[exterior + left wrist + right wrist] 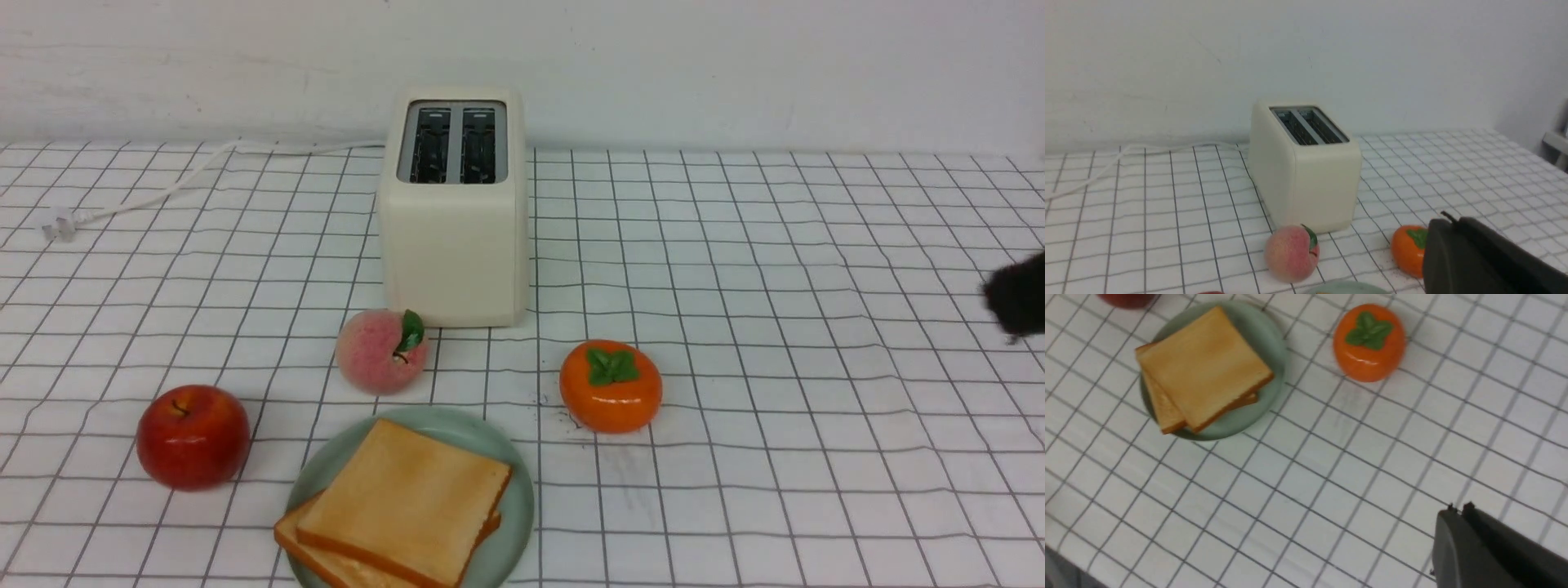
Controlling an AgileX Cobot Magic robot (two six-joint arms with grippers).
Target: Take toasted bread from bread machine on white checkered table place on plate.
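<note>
toasted bread [404,498]: two slices stacked on plate [516,523] | left claw [1451,219] closed, empty | right claw [1458,508] closed, empty

No readable text, labels, or numbers

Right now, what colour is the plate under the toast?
The plate is pale mint green, clearest in the right wrist view.

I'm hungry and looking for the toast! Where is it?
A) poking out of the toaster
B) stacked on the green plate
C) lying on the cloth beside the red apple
B: both toast slices lie stacked on the plate, and the slots of the toaster are empty.
</note>
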